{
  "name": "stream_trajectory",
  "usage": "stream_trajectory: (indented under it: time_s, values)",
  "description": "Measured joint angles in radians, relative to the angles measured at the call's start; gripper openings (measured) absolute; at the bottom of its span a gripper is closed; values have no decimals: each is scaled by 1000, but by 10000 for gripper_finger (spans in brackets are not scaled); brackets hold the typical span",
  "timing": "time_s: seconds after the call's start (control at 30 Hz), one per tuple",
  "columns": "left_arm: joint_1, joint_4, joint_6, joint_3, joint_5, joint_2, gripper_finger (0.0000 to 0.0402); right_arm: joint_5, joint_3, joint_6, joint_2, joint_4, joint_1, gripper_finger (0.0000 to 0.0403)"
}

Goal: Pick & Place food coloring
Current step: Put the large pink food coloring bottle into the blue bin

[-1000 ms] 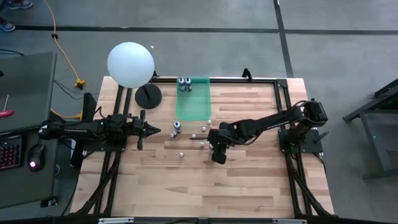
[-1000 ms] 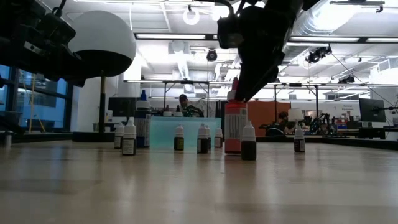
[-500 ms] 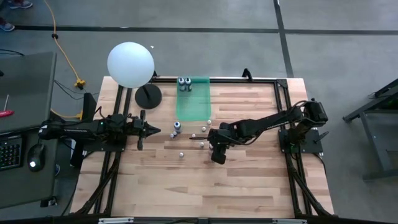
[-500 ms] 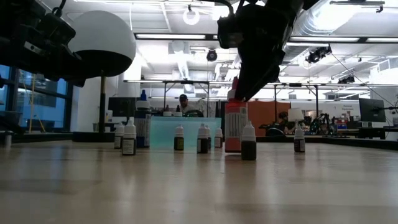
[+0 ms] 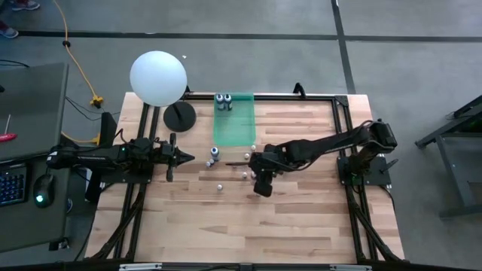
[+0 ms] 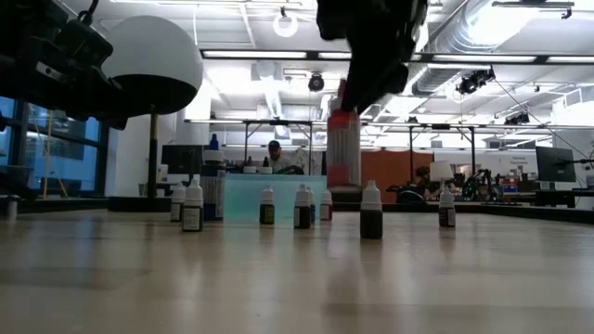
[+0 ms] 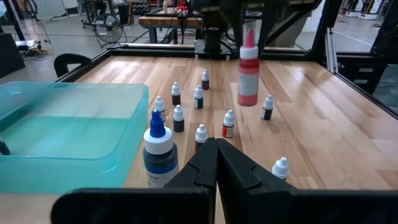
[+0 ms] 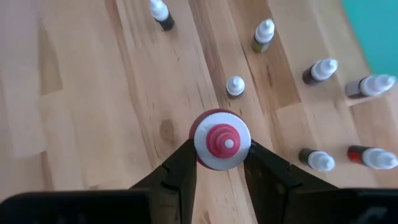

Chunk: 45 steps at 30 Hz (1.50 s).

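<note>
While the red bottle [image 6: 342, 148] is clamped by the right gripper [image 8: 219, 163] clear above the table, it should be carried upright over the small bottles [image 7: 200, 133] toward the green tray [image 5: 234, 135], the left gripper [image 7: 216, 163] waiting closed.

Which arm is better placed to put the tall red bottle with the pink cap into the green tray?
The right. Its gripper is already shut on the tall red bottle with the pink cap, lifted off the wooden table near the translucent green tray. The left gripper waits shut, holding nothing.
</note>
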Motion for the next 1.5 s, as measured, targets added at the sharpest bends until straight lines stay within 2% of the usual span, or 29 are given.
stream_trajectory:
  time_s: [0.33,0.53,0.67,0.77,0.97,1.23,1.5]
  values:
    - [0,0,0,0,0,0,0,47,260,-60,0,-176,-44,108]
    - [0,0,0,0,0,0,0,108,412,-154,0,-229,-109,107]
    - [0,0,0,0,0,0,0,113,481,-204,0,-227,-177,109]
    - [0,0,0,0,0,0,0,110,501,-240,-2,-207,-238,110]
    - [0,0,0,0,0,0,0,39,503,-301,21,-136,-367,109]
    - [0,0,0,0,0,0,0,-65,502,-344,143,2,-518,110]
    - [0,0,0,0,0,0,0,-120,502,-345,235,37,-647,111]
